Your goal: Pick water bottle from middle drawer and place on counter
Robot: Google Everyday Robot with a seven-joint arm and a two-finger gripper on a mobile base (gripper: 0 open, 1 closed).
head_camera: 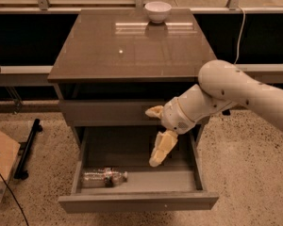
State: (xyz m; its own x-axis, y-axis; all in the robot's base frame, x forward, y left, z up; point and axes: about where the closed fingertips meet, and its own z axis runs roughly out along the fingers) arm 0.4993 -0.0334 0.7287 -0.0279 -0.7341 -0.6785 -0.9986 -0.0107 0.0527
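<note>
The water bottle (104, 177) lies on its side at the front left of the open middle drawer (137, 201), its cap pointing right. My gripper (152, 136) hangs over the drawer's middle right, above and to the right of the bottle and apart from it. Its two cream fingers (161, 147) are spread open and hold nothing. The glossy counter (127, 51) tops the cabinet above.
A white bowl (158, 11) stands at the counter's back edge. A shut drawer front (104, 112) sits above the open one. A cardboard box (0, 166) and a black stand (28, 147) are on the speckled floor at the left. A railing runs behind.
</note>
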